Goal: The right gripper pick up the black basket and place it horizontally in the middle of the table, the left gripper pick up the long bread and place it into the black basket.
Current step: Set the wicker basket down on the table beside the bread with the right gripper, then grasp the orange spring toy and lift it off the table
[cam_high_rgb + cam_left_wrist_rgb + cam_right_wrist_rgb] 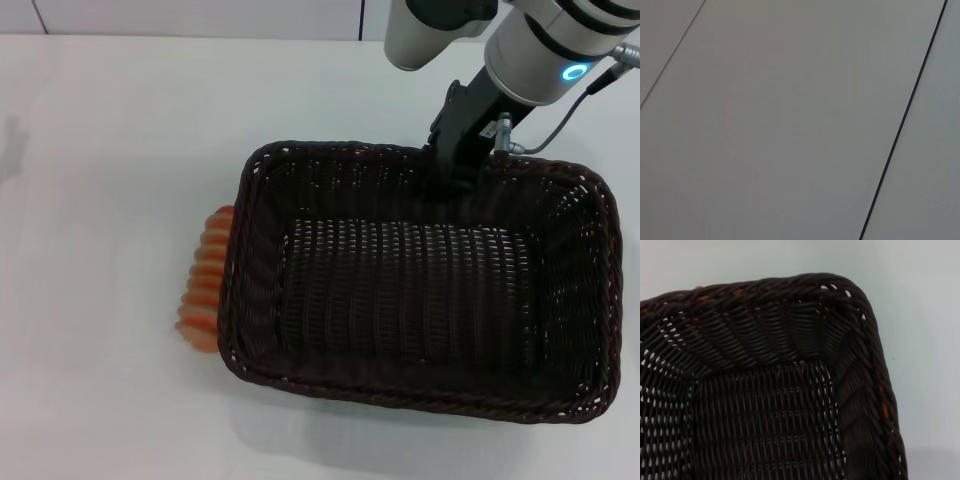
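Observation:
The black basket (pixel 236 262) lies lengthwise across the white table (pixel 110 180), empty, with a soft shadow beyond its near rim. My right gripper (pixel 446 172), on the blue-ringed arm, comes down from the far right and is opening at the basket's far rim. The right wrist view shows a basket corner (pixel 840 295) from close above. The long bread (pixel 203 290), orange and cream striped, lies against the basket's left side, partly hidden by the rim. The left gripper is out of view.
The left wrist view shows only a plain grey surface (pixel 790 125) crossed by a thin dark line (pixel 902 120). Bare white tabletop lies left of and behind the basket. A cable (pixel 560 130) hangs from the right arm.

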`<action>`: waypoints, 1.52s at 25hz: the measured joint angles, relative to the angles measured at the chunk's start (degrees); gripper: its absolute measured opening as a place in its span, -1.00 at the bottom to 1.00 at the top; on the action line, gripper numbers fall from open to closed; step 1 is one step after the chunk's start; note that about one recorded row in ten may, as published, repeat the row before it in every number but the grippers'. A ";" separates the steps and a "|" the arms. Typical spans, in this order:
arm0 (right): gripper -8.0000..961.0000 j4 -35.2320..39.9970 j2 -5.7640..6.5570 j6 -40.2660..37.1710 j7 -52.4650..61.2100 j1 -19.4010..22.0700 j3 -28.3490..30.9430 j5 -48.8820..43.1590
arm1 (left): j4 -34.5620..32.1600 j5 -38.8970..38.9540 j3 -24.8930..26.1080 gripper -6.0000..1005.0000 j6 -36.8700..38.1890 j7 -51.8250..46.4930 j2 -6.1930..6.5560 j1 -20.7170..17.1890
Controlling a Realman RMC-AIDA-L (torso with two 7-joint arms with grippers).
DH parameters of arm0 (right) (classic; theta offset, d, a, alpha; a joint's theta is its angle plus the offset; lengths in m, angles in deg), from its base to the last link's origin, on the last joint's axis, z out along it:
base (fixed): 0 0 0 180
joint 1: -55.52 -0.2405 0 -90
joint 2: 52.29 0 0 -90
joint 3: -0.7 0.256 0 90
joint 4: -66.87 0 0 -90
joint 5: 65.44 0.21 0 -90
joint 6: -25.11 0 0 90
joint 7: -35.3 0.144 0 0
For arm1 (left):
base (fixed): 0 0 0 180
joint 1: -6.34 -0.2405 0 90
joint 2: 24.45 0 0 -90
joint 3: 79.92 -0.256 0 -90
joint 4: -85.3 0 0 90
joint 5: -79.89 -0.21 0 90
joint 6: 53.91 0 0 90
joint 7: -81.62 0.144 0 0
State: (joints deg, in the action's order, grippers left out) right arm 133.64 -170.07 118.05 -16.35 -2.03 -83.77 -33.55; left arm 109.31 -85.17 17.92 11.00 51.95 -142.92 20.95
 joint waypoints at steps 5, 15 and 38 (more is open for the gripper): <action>-0.28 0.81 -0.28 -2.19 0.07 -0.02 -0.25 -2.06 | -0.15 0.00 -0.02 0.72 0.04 -0.60 -0.09 0.38; -0.21 10.28 -0.90 -26.04 -0.83 8.26 0.77 -2.01 | -0.15 -0.18 -0.67 0.72 0.13 -2.97 -0.05 0.35; -0.23 1.51 -1.59 -116.22 -30.76 34.49 -25.35 47.75 | 4.38 -0.39 -18.86 0.72 5.28 -9.91 1.76 1.71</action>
State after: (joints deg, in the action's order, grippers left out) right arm 135.15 -171.67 1.84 -47.11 32.45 -109.12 14.20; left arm 113.70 -85.56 -0.94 16.28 42.03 -141.16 22.66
